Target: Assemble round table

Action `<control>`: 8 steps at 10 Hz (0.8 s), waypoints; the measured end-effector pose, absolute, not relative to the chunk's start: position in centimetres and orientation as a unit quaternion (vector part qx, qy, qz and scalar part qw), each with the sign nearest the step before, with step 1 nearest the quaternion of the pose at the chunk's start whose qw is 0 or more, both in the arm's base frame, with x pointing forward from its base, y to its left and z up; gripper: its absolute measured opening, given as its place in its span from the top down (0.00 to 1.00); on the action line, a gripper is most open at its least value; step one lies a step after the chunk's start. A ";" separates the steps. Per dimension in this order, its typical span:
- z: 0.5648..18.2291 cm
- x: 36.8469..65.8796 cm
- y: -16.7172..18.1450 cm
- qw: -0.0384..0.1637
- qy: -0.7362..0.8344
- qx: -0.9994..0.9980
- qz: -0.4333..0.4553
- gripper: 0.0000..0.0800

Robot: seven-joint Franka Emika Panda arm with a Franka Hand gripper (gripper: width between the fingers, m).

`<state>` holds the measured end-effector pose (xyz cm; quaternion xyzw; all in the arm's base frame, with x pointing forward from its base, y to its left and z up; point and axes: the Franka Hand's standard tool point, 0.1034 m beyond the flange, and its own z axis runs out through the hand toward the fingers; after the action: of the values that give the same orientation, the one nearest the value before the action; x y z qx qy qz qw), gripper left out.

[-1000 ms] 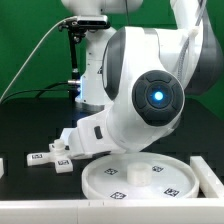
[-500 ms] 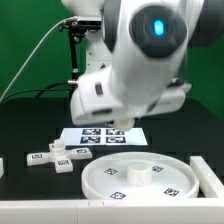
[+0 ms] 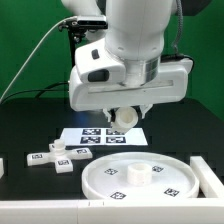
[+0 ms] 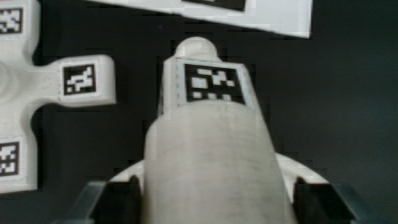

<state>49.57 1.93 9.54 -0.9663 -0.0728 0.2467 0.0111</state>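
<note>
My gripper (image 3: 123, 113) is shut on the white cylinder leg (image 4: 214, 140), which fills the wrist view and bears a square tag. It holds the leg in the air above the marker board (image 3: 103, 135); only the leg's near end (image 3: 125, 117) shows between the fingers in the exterior view. The large rimmed round disc (image 3: 100, 180) lies at the front of the black table, with a hub in its middle. The cross-shaped foot (image 3: 55, 156) lies at the exterior view's left and also shows in the wrist view (image 4: 45, 95).
The marker board's edge shows in the wrist view (image 4: 214, 12). A white block (image 3: 208, 172) lies at the exterior view's right edge. A dark stand (image 3: 74, 60) rises behind, before a green backdrop.
The arm has swung and risen from low over the foot and disc to above the marker board, with the leg now hanging from the gripper.
</note>
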 end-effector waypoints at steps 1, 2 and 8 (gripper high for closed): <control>10.3 50.9 2.4 0.026 -0.065 -0.973 0.219 0.49; 11.7 52.9 2.6 0.059 -0.047 -0.982 0.171 0.49; 13.4 55.6 0.7 0.051 0.003 -0.998 -0.033 0.49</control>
<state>55.62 0.70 13.41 -0.9981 0.0034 -0.0335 0.0515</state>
